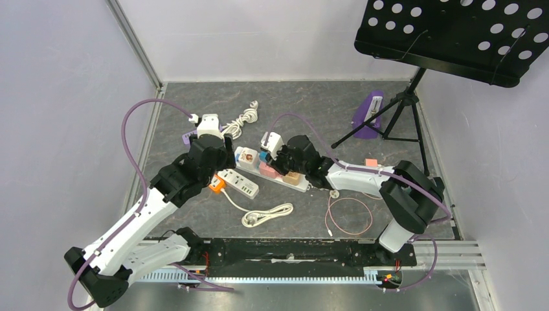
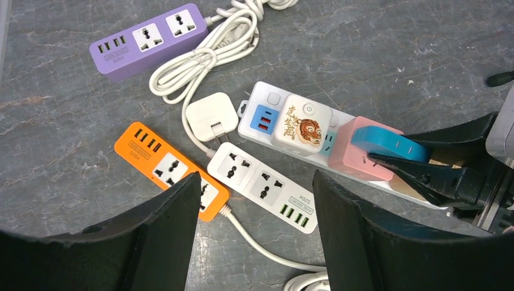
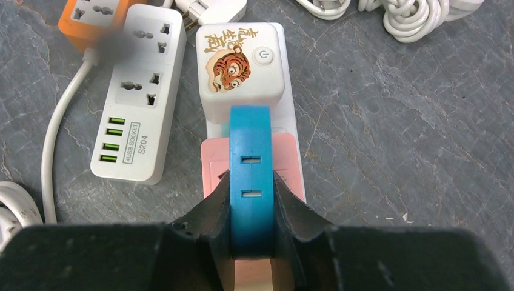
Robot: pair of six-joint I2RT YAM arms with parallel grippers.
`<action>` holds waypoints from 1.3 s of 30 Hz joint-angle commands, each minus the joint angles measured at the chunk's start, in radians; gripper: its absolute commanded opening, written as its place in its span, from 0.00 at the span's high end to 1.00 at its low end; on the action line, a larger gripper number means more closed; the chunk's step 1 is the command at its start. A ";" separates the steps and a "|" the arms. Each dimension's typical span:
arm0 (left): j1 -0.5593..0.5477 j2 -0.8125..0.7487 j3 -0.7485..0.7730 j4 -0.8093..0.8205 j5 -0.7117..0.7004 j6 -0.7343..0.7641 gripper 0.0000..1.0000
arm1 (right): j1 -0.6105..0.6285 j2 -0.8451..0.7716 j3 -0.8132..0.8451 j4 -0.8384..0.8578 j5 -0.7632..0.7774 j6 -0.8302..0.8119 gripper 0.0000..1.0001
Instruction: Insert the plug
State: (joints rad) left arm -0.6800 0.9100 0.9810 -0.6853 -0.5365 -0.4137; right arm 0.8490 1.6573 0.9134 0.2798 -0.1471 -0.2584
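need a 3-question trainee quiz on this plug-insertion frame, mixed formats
1. True or false: the left tool is shut on the orange power strip.
2. What colour is the plug clamped in the right tool? A green, B blue, C purple.
3. Fill in: the adapter directly under that plug is ___.

Key: 1 false, it is open and holds nothing. 2 B. 3 pink.
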 commanded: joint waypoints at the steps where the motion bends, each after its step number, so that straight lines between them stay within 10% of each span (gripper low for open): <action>1: 0.005 -0.005 -0.005 0.038 0.013 0.015 0.26 | 0.010 0.060 -0.058 -0.112 0.020 0.034 1.00; 7: 0.005 -0.011 -0.004 0.038 0.022 0.010 0.27 | 0.010 0.026 0.040 -0.171 0.018 0.064 1.00; 14: 0.005 -0.022 -0.002 0.038 0.029 0.006 0.26 | 0.010 0.011 0.201 -0.239 0.013 0.101 0.50; 18: 0.006 -0.027 -0.002 0.037 0.033 0.007 0.27 | 0.010 -0.018 0.225 -0.241 0.019 0.127 0.43; 29: 0.007 -0.023 -0.009 0.037 0.042 0.006 0.27 | 0.010 -0.006 0.219 -0.276 0.055 0.109 0.53; 39: 0.007 -0.032 -0.011 0.048 0.048 -0.014 0.26 | 0.011 0.047 0.222 -0.326 0.059 0.105 1.00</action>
State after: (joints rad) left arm -0.6800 0.8955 0.9745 -0.6785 -0.4931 -0.4141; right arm 0.8547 1.6772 1.1164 -0.0235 -0.1024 -0.1539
